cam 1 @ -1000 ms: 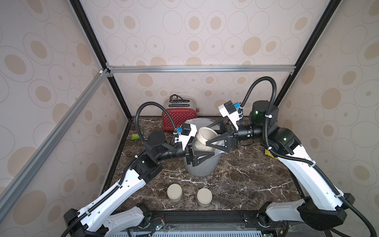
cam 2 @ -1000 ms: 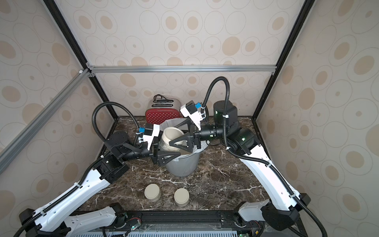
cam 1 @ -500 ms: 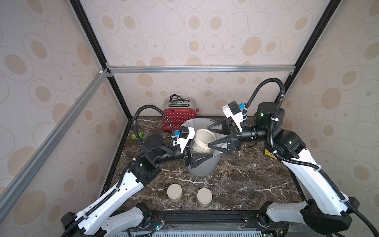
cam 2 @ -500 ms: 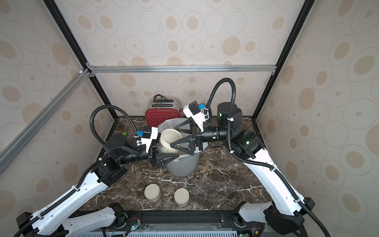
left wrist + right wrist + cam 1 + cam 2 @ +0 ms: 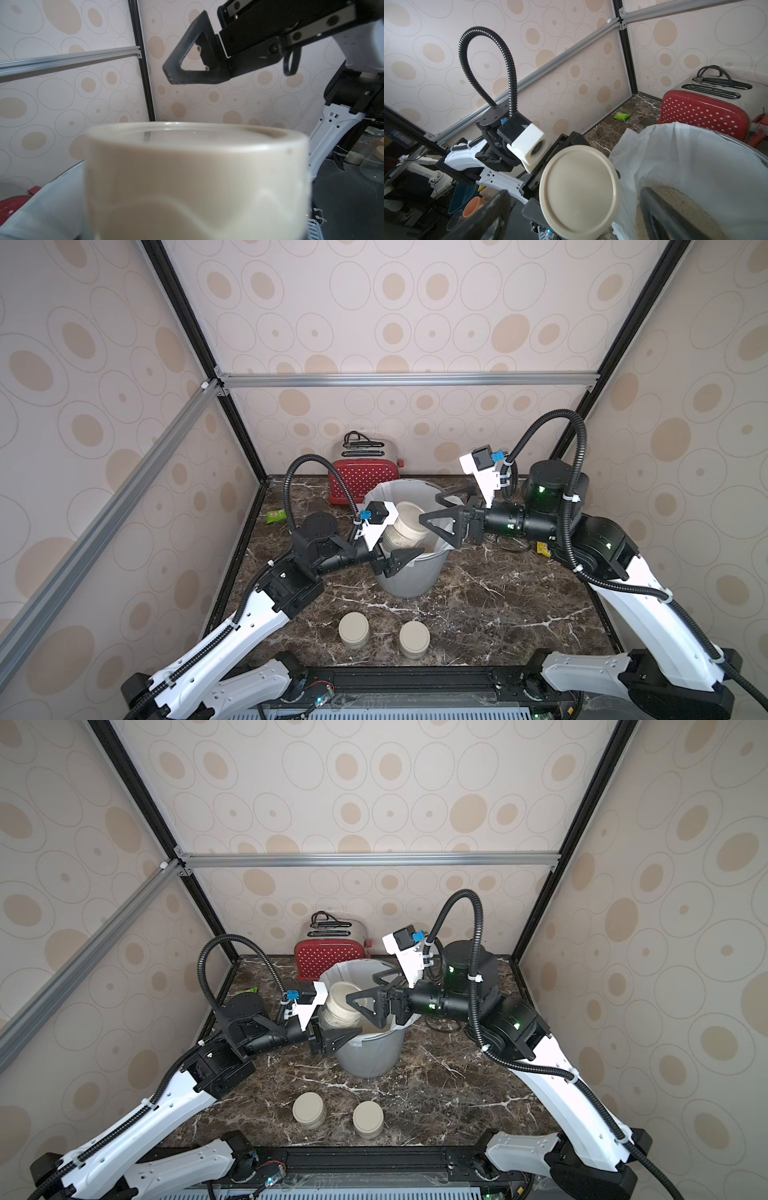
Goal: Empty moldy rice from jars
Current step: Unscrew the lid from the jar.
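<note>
A green packet (image 5: pixel 274 515) lies at the 9 o'clock edge of the marble table (image 5: pixel 498 601) as the left arm reaches in from 8 o'clock. Its left claw (image 5: pixel 397 549) pinches the glass body of a jar (image 5: pixel 395 536) that is tipped on its side over the rim of the grey bin (image 5: pixel 415 580). The jar's cream lid (image 5: pixel 579 189) is on and faces 3 o'clock, where the right claw (image 5: pixel 430 509) stands spread wide, one finger either side of the lid and neither visibly touching it. Pale rice (image 5: pixel 675 205) already lies heaped inside the bin's white liner (image 5: pixel 685 158), and more appears to show through the held jar's glass. At 6 o'clock two capped jars (image 5: pixel 354 629) stand upright near each other, well apart from the bin, and a red toaster (image 5: pixel 365 479) sits at 12 o'clock. The work appears to be at the uncapping stage for this jar. The right claw would need to close squarely on the lid's rim and twist while the left holds the glass steady, before anything can be poured. Compared with a second earlier, the right claw has opened a shade wider and rolled about its wrist, and its arm has drawn back slightly toward 3 o'clock. The jar hangs in much the same place above the bin, lid still on.
</note>
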`<state>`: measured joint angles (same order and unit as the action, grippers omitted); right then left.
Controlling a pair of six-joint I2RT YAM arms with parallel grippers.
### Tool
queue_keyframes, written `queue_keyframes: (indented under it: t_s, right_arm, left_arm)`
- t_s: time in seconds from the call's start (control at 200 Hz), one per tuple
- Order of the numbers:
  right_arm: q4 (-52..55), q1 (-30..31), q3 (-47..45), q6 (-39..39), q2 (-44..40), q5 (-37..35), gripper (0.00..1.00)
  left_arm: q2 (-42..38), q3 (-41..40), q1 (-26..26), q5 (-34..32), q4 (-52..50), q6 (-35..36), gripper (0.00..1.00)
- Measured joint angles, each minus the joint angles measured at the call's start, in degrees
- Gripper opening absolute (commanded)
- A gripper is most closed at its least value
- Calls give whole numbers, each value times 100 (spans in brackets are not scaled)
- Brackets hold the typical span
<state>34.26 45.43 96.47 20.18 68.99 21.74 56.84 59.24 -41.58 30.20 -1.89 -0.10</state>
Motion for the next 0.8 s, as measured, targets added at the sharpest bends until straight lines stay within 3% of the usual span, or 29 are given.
queue_keyframes:
  t_s: [0.165, 0.436, 0.801]
  right_arm:
    - [142, 367, -59, 144, 2, -693, 99]
    - [181, 538, -280, 317, 90, -1239, 99]
    - [-7, 538, -393, 511, 306, -1106, 99]
  left_arm:
    - [153, 0, 0, -103, -50, 116, 36]
    - [181, 0, 0, -122, -55, 155, 36]
    - [184, 0, 0, -118, -55, 155, 36]
